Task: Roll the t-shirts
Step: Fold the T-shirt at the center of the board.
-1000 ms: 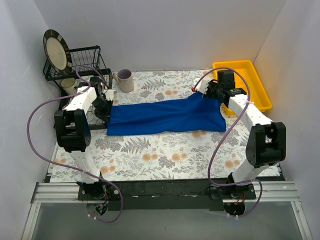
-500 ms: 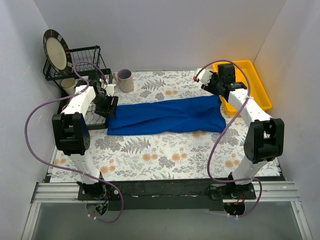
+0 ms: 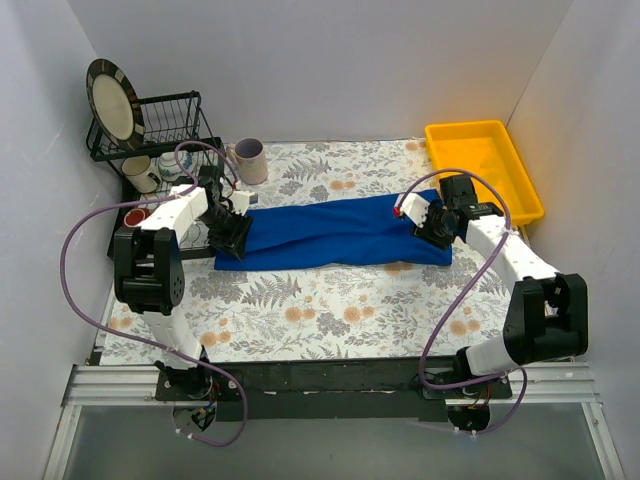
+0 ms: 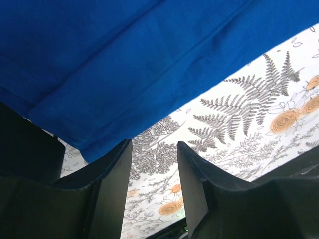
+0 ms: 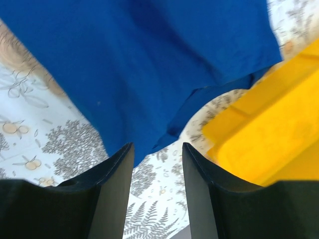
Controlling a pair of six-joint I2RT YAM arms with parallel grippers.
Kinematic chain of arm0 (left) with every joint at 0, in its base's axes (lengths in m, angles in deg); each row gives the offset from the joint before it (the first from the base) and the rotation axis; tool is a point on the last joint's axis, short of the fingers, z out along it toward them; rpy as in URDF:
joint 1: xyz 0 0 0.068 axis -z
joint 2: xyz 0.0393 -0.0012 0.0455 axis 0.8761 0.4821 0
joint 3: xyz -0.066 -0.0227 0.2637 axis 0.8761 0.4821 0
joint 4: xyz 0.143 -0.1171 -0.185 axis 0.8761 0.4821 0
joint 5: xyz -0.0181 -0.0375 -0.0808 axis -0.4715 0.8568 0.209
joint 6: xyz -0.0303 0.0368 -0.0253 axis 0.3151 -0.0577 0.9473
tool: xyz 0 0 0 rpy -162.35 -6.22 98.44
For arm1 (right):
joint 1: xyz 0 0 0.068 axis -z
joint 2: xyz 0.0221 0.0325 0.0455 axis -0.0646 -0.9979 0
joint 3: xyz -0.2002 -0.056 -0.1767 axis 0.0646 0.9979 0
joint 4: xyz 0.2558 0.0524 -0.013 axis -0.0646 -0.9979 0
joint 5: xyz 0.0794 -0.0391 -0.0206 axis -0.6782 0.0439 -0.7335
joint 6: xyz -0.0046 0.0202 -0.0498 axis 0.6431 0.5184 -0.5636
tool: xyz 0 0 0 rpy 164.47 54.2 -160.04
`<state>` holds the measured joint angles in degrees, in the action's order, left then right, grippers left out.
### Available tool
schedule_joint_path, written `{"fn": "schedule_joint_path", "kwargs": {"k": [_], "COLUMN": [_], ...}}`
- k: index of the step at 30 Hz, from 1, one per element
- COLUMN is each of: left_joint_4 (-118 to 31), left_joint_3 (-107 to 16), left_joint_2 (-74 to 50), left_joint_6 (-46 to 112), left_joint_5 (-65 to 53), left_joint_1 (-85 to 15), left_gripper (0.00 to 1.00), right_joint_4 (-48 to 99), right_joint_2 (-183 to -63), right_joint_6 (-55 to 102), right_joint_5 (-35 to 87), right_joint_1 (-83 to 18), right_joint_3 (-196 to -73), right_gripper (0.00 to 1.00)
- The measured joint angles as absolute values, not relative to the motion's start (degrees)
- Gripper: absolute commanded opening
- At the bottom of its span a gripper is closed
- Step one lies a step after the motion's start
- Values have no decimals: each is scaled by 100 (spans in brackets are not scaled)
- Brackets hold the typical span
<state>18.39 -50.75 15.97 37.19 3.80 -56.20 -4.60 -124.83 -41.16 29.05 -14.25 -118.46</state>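
At far left a wire rack holds a plate, both small, the rack partly crossed by cable. The left gripper sits over the left end of the t-shirt, covering that corner from above; in its wrist view the jaws stand apart with only floral cloth between them. The t-shirt lies as a long folded blue band across the middle of the cloth, its print out of sight. The right gripper hides the shirt's right end, jaws parted and empty, with a yellow bin cut off at the frame edge
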Motion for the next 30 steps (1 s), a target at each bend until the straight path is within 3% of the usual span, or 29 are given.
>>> {"fn": "schedule_joint_path", "kwargs": {"k": [21,30], "left_joint_4": [1380,1198], "left_joint_3": [-4807,-4481], "left_joint_2": [1923,1361], "left_joint_6": [3422,3394], "left_joint_5": [107,-33], "left_joint_1": [-5629,-5629], "left_gripper": [48,50], "right_joint_4": [-1491,-1714], "right_joint_2": [-12977,-12942], "right_joint_6": [-4177,-4164], "right_joint_5": [2216,1991], "right_joint_1": [-494,-435], "right_joint_3": [-11995,-12006], "right_gripper": [53,55]}}
